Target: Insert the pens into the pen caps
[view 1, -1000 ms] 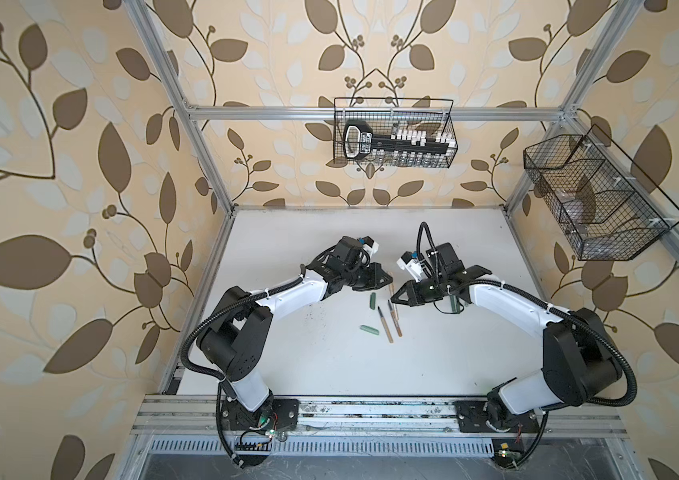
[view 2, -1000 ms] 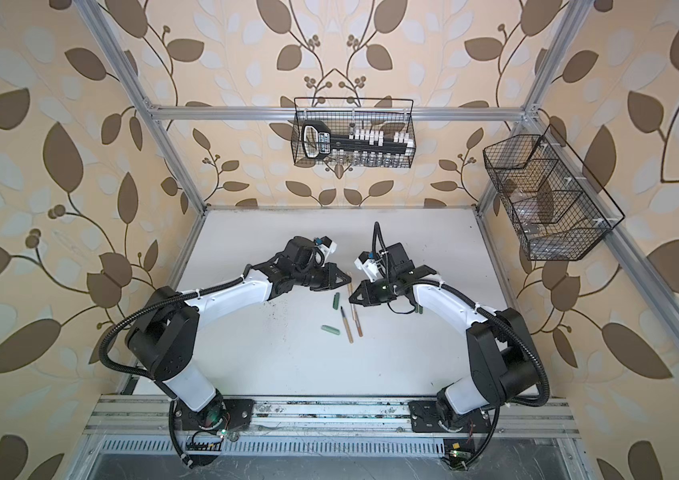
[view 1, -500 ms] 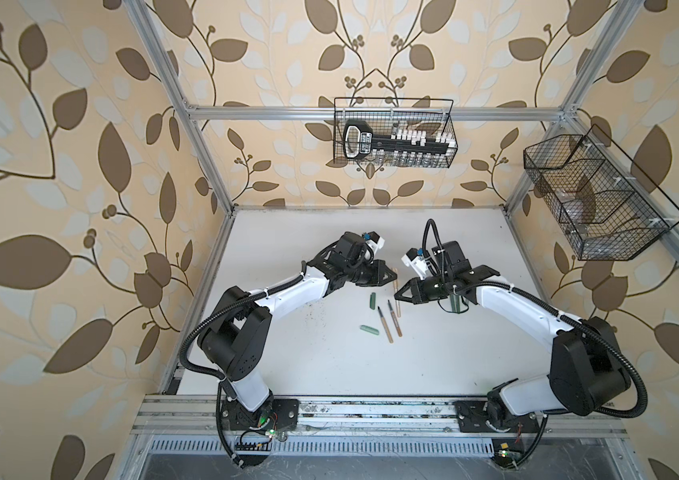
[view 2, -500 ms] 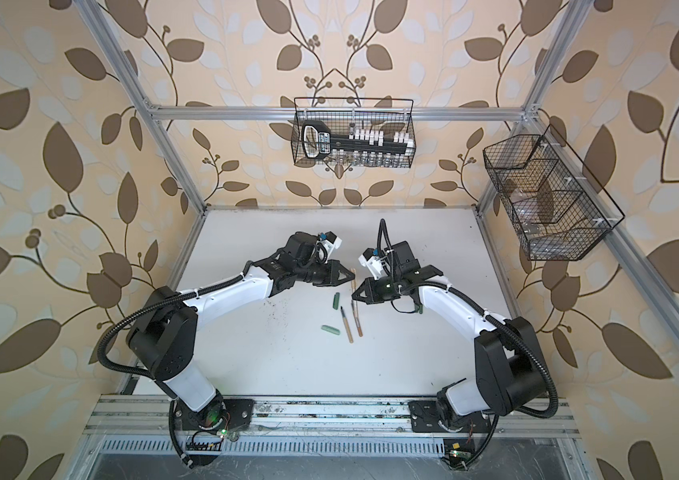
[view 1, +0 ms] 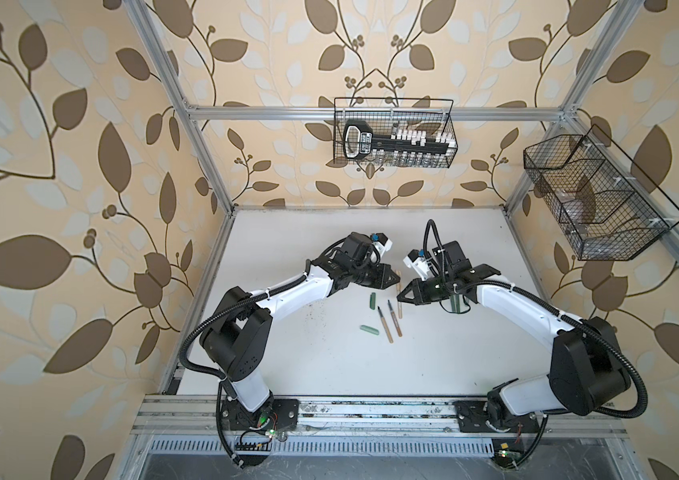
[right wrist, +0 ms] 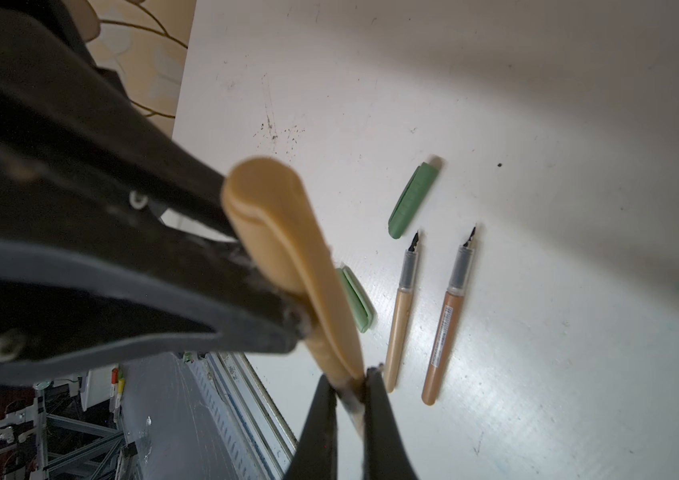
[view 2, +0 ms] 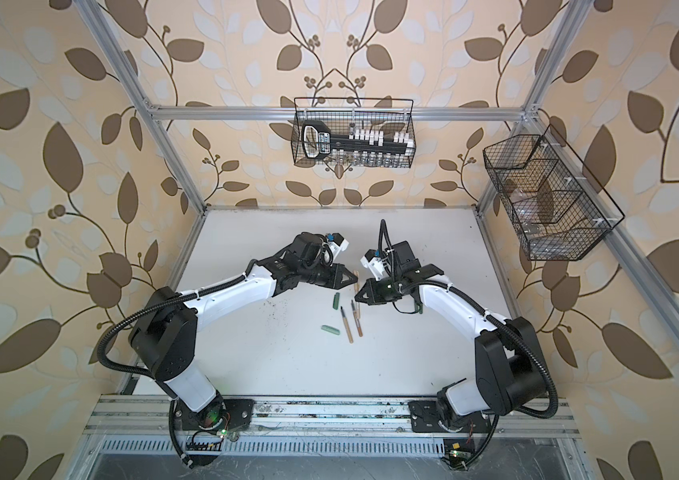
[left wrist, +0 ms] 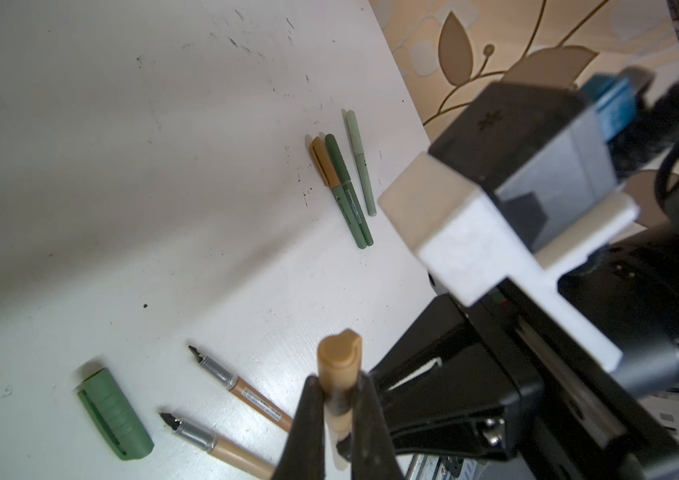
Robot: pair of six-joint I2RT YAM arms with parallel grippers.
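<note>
Left gripper clamps tan cap; right gripper pinches its pen.

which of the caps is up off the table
The tan cap pinched in the left gripper; the dark green cap and pale green cap lie flat on the table.

Beige leaf-patterned walls enclose a white table, with wire baskets hung above.

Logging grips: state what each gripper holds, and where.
Left gripper pinches the tan cap low on its body; right gripper pinches the tan pen just beyond the cap's mouth.
</note>
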